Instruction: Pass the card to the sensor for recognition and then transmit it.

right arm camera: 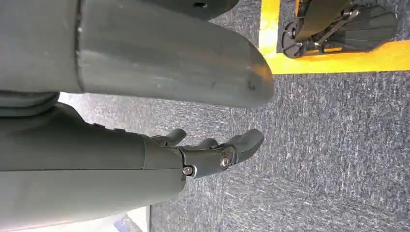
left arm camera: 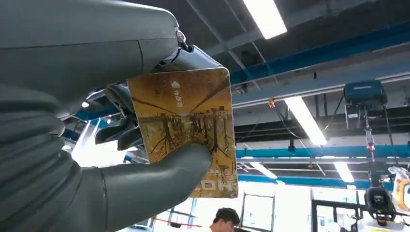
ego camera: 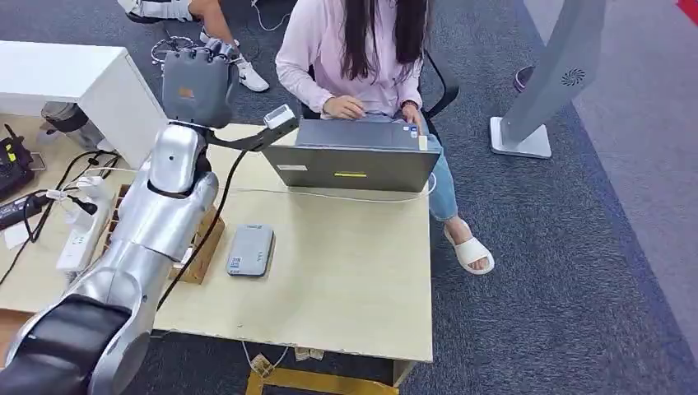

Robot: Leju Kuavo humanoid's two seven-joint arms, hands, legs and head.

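Note:
My left hand is raised high over the table's far left side, back of the hand toward the head camera. In the left wrist view that hand pinches a yellow-brown picture card between its thumb and dark fingers, with the card face toward the camera and ceiling lights behind it. A flat grey card sensor lies on the table, below and nearer than the raised hand. My right hand hangs over grey carpet, its fingers loosely apart and holding nothing.
A person sits at the table's far side behind a grey laptop. A wooden block stands just left of the sensor. A power strip and cables lie at the left. The light wooden table is bare right of the sensor.

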